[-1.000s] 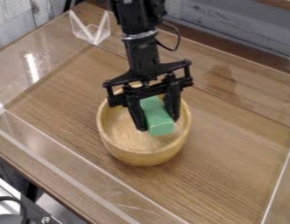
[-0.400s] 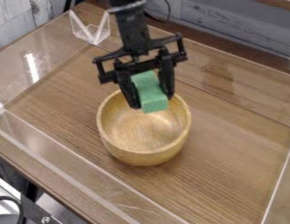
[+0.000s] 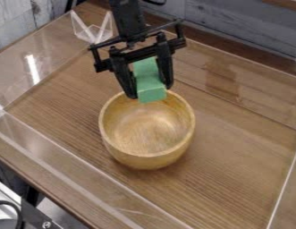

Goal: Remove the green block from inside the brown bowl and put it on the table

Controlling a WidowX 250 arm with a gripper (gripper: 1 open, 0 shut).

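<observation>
My gripper [image 3: 147,83] is shut on the green block [image 3: 150,83], a small bright green piece held between the black fingers [image 3: 123,79]. The block hangs in the air just above the far rim of the brown bowl [image 3: 147,131], a round light-brown wooden bowl whose inside shows nothing in it. The bowl rests on the wood-grain table [image 3: 233,116] near its middle. The black arm reaches down from the top of the view.
Low clear acrylic walls [image 3: 30,63] border the tabletop on the left, front and right. A clear angled acrylic piece [image 3: 88,29] stands at the back left, close behind the arm. A grey wall runs along the back.
The gripper has lifted the green block up out of the bowl and slightly toward the back left. The bowl has stayed where it was.
</observation>
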